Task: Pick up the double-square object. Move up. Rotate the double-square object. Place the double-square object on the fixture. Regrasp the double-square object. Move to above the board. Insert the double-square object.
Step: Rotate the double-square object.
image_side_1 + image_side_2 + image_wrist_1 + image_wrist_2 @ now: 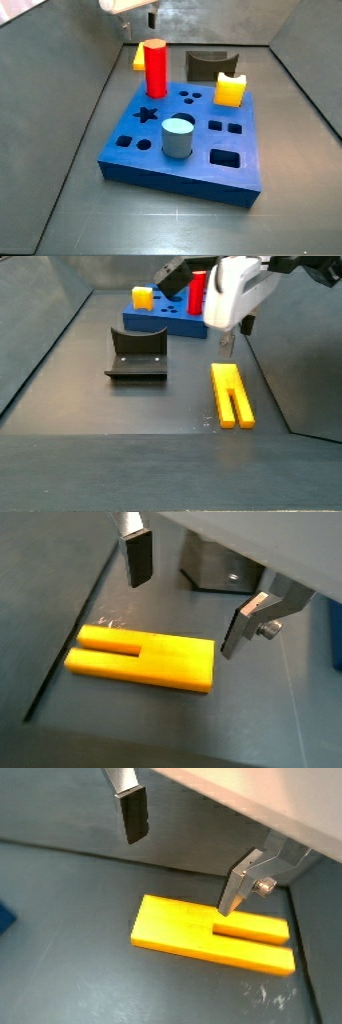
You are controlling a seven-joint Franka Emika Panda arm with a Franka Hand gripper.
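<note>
In a wrist view, the gripper (pixel 189 602) hangs open above the dark grey floor: two flat silver finger plates with dark pads stand well apart, nothing between them. Below lies the double-square object (pixel 142 659), a long yellow bar of smooth matt plastic, flat on the floor, one end split by a slot into two square prongs. Behind the fingers sits the fixture (pixel 218 569), a dark bracket with a bolt head in its face.

In the opposite wrist view the same open gripper (pixel 183 855) shows; one finger (pixel 237 890) hangs over the bar (pixel 214 935) near the closed end of its slot, not touching as far as can be told. The bar's edges are crisp and its faces even.

In a side view the blue board (pixel 187 140), a flat rectangular block with star, round and square holes, carries a red hexagonal peg (pixel 155 68), a grey cylinder (pixel 178 138) and a short yellow notched peg (pixel 231 90). The fixture (pixel 207 66) stands beyond it.

In the remaining side view the bar (pixel 231 394) lies near the floor's right wall, the gripper (pixel 225 344) just above its far end, the fixture (pixel 138 353) to the left.

Picking up appears to be the step in hand. It would go best with the fingers centred over the solid part, straddling the narrow width, then lowered straight before closing.
</note>
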